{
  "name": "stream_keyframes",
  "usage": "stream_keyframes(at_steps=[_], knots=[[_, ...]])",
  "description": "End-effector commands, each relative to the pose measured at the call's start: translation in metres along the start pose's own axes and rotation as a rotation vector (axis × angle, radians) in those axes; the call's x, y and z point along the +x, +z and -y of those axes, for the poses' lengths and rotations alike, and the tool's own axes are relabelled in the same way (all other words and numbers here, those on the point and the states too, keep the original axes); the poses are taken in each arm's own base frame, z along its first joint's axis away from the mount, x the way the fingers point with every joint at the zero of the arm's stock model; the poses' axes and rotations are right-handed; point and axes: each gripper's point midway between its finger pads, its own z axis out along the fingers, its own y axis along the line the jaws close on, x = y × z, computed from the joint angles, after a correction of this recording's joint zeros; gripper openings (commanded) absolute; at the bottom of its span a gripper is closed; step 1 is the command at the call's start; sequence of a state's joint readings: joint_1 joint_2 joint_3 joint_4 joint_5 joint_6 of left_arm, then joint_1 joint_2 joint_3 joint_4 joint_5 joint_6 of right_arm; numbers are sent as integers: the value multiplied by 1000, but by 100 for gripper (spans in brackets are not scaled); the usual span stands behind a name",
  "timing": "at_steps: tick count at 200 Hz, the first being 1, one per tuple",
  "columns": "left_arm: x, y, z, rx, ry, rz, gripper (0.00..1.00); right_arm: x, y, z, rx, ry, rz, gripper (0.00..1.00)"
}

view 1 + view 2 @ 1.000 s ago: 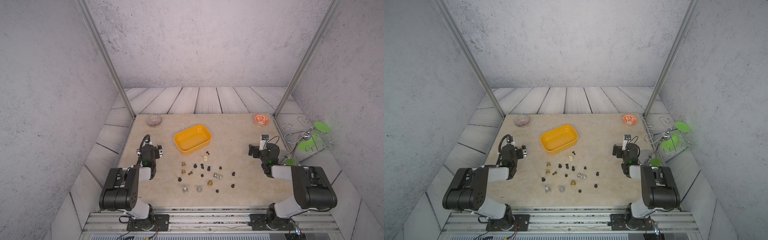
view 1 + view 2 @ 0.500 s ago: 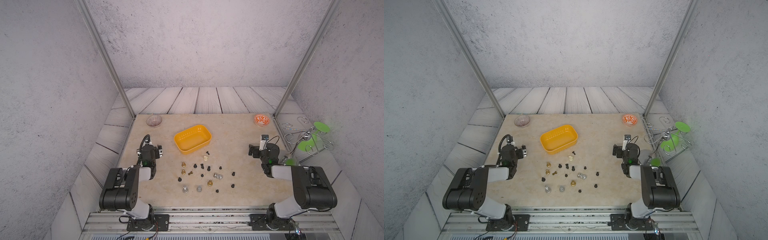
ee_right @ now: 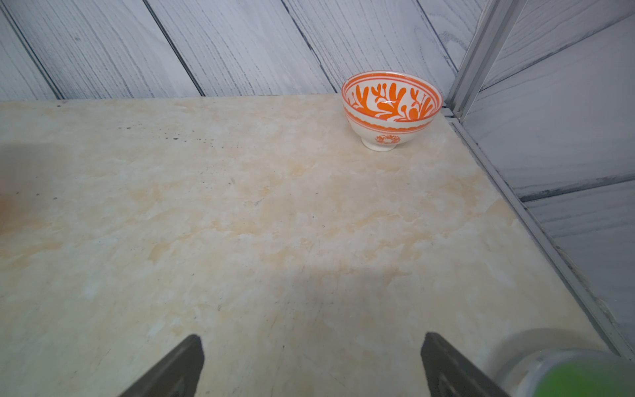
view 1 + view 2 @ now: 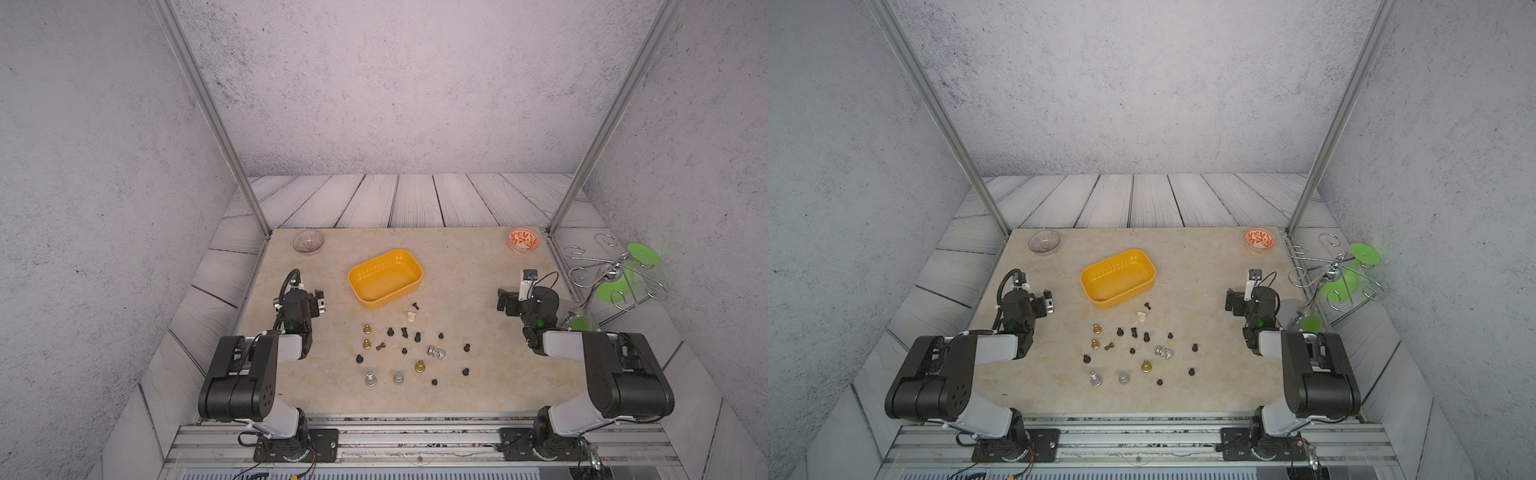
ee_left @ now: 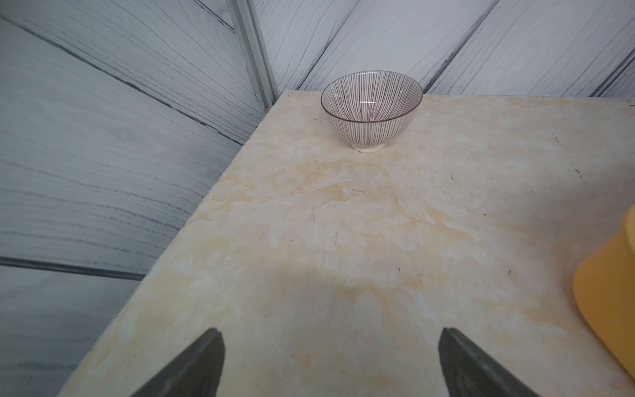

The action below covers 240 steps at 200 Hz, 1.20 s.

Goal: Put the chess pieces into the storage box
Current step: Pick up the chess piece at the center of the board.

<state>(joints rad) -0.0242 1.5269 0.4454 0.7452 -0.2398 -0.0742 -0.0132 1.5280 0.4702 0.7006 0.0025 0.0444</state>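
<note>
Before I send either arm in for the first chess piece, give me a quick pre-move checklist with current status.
1. Left pincer open, nothing between its jaws: ok.
2. Right pincer open, nothing between its jaws: ok.
3. Yellow storage box upright, empty, nothing over it: ok.
4. Chess pieces scattered on the table between the arms, none hidden by an arm in both top views: ok.
5. Black piece and cream piece nearest the box, apart from its wall: ok.
6. Green-and-clear object close beside the right pincer; enough room to swing past it: cannot tell.
</note>
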Motion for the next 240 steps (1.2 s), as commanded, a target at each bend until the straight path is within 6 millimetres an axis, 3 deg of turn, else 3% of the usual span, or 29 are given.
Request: stream_keyframes(at_steps=[1, 185, 223, 240], knots=[[-10, 1, 0, -7, -2, 31, 99, 2, 0, 0, 6, 0, -2, 99], [-10, 2, 0, -7, 0, 26, 99, 2, 0, 0, 6, 1, 0, 99], [-10, 2, 11, 71, 22, 24, 99, 1, 0, 1, 8, 2, -1, 99], [-21, 1, 7, 49, 7, 49, 99, -3, 1, 0, 7, 0, -15, 99]])
